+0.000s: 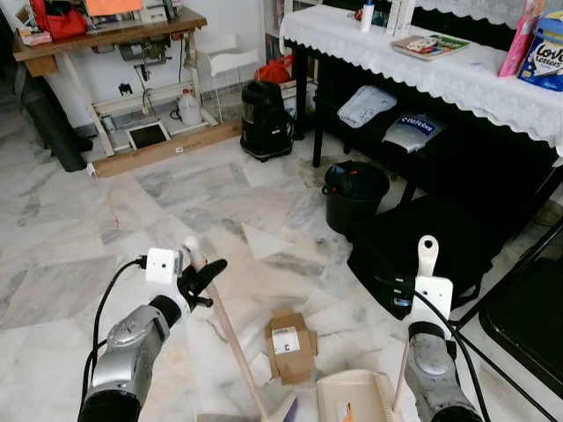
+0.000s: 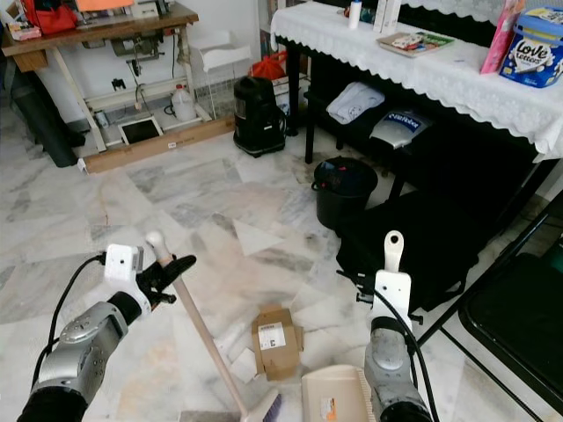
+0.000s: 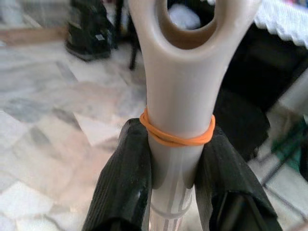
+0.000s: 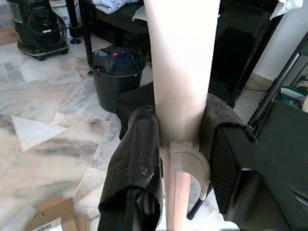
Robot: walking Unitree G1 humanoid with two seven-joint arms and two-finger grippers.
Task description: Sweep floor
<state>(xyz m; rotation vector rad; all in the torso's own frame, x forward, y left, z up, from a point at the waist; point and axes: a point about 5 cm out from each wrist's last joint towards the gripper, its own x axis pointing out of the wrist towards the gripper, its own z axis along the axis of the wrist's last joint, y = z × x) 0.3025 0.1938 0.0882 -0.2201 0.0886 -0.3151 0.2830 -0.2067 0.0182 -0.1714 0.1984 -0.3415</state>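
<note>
- Marble floor [image 1: 106,229], pale with grey veining, runs up to a wooden workbench [image 1: 106,35] along the far wall, with a black vacuum cleaner [image 1: 264,120] standing between the bench and the table.
- Your right side has a dark table under a white lace cloth [image 1: 440,75]; a magazine [image 1: 431,44] and a blue snack tub [image 1: 543,53] lie on top, and folded items sit on the shelf beneath.
- You can see a black bucket [image 1: 354,195] on the floor just in front of that table, with a black bag [image 1: 431,251] beside it, nearer the robot.
- Left gripper [image 1: 201,277]: fingers clamped around the broom handle [image 2: 189,325] near its rounded top end. In the left wrist view, both pads [image 3: 122,183] press on the pale shaft just below an orange rubber band [image 3: 177,137].
- You will find the broom handle slanting down from that grip toward the floor, its lower end close to the robot's feet.
- Right gripper [image 4: 178,144]: fingers closed on the upright dustpan handle [image 1: 427,257], whose loop end rises above the wrist camera.
- Dustpan tray [image 1: 356,396], beige, rests on the floor just beside the right forearm.
- Flattened cardboard box [image 1: 290,345] with a white label lies on the floor between the broom handle and the dustpan tray, touching neither as far as you can tell.
</note>
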